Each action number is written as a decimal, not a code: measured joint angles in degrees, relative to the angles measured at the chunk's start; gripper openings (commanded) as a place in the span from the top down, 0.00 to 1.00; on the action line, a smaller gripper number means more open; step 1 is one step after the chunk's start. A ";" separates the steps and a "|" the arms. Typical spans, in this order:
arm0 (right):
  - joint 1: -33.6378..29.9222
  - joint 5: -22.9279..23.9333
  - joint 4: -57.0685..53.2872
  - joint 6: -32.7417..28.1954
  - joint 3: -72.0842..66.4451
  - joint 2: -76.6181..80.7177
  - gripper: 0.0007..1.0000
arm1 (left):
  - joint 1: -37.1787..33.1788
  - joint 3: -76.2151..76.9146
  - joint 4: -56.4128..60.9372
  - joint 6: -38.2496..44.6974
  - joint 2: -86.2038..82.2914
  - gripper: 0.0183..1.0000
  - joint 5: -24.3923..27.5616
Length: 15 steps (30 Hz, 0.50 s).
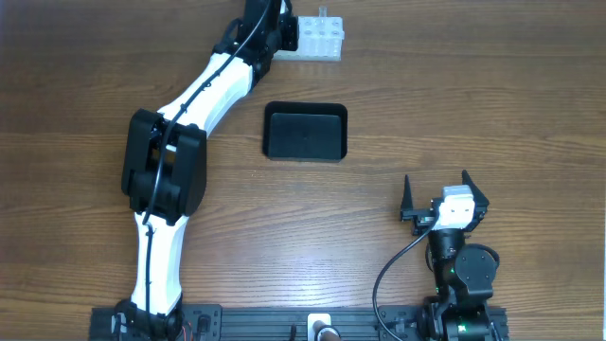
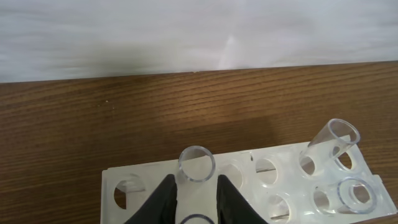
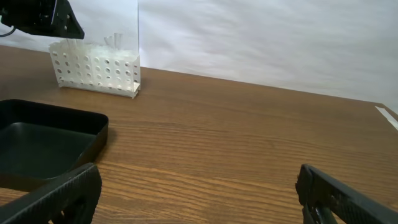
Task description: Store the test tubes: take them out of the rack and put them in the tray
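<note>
Closest to you, your right gripper [image 1: 436, 182] hung well above the table [image 1: 502, 85] just ahead of its own base, its fingers released and spread wide with only bare wood between them. Farther out, near the middle of the table, the black tray [image 1: 305, 133] lay flat, its dark floor showing from wall to wall, well apart from that right gripper and off to its left. Your left arm [image 1: 204, 95] stretched from its base on a long diagonal past the tray's left side and up to the far edge of the table. There the white rack [image 1: 320, 43] stood, beyond the tray and apart from it, with your left gripper [image 2: 196, 186] directly above one end of it. The fingers of that gripper were still closing in on either side of a clear test tube [image 2: 197, 163], so you did not yet have it in a grasp. The tube stood upright with its open rim just above the fingertips, and you could not tell whether its foot sat in a hole. Toward the rack's other end a leaning tube [image 2: 331, 144] tilted out of its hole, and a third tube [image 2: 352, 191] stood in the hole beside it. Behind the rack ran a strip of brown table, then a white backdrop [image 2: 186, 31].
</note>
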State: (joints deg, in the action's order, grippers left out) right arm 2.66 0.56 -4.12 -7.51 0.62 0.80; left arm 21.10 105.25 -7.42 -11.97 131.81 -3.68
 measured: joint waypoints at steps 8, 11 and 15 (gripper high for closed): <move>0.00 0.02 0.00 0.00 0.00 0.00 0.01 | 0.00 0.00 0.00 0.00 0.00 0.90 -0.02; 0.00 0.00 -0.02 0.02 0.00 0.00 0.01 | 0.00 0.00 0.00 0.00 0.00 0.90 0.00; 0.00 0.00 -0.02 0.00 0.00 0.00 0.01 | 0.00 0.00 0.00 0.00 0.00 0.92 0.00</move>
State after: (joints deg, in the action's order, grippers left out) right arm 2.66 0.56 -4.14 -7.51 0.62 0.80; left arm 21.10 105.25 -7.42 -11.97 131.81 -3.68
